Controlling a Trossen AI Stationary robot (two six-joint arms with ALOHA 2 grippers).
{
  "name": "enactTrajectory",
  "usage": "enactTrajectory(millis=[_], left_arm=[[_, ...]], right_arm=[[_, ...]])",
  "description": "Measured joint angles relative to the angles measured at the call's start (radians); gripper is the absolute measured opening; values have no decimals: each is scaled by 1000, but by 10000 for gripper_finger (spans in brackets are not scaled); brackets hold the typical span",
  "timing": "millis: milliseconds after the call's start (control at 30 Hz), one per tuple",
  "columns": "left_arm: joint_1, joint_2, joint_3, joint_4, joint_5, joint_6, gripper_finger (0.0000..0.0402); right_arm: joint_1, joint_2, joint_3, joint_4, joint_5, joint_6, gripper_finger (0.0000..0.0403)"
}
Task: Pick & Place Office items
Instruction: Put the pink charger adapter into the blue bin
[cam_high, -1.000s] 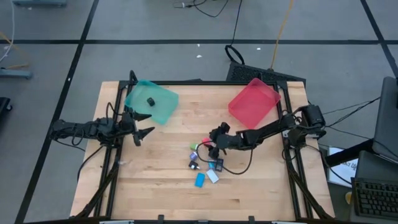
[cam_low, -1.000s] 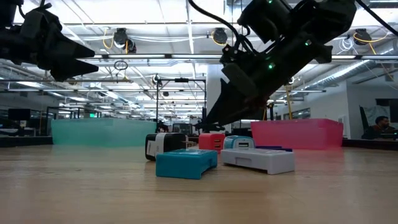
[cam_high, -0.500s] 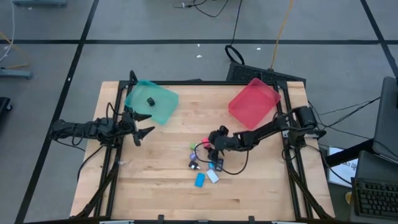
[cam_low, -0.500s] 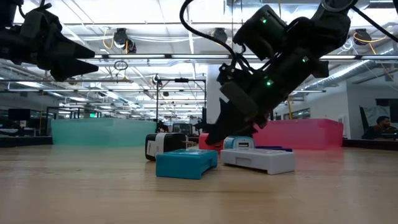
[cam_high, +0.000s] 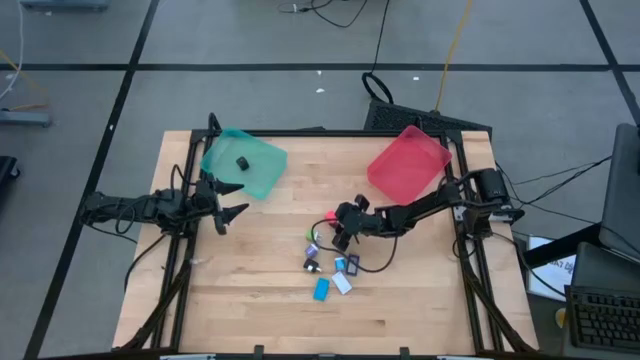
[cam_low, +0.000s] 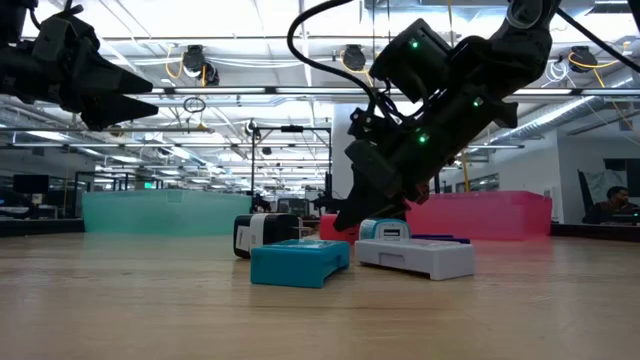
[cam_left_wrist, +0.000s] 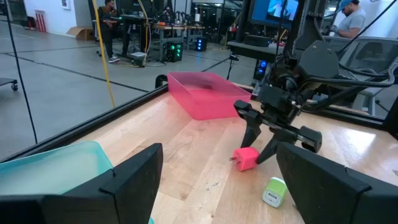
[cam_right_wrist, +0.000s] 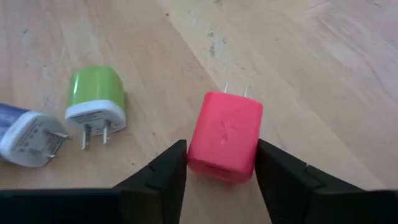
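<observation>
No text, label, brand, number or sign is showing clearly enough to read in any view, neither on the small chargers nor on the trays.

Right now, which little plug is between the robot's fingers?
The red plug, prongs pointing away, sits between the right gripper's fingers. The green plug lies off to the side.

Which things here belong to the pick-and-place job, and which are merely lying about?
Job:
- red charger, between the right pincer fingers
- green charger
- bright blue block
- white block
- teal tray
- red tray

Lying about:
- floor cables
- keyboard
</observation>
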Motion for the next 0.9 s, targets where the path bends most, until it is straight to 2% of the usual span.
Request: enactTrajectory(millis=[167, 300, 567, 633, 833, 900], left_arm=[[0, 0, 0, 14, 0, -21, 313], [0, 0, 0, 95, 0, -53, 306], [0, 6, 2, 132, 9, -109, 301], [0, 14, 1, 162, 52, -113, 304], [0, 82, 1, 357, 309, -128, 305], [0, 126, 2, 405, 333, -128, 300]], right_arm=[[-16, 0, 0, 0, 0, -32, 145], [-21, -3, 0, -1, 0, -70, 145], [-18, -134, -1, -1, -5, -306, 145], [-13, -176, -1, 2, -19, -382, 145], [-5, -281, 0, -2, -133, -530, 145], [-6, -300, 0, 4, -166, -553, 145]])
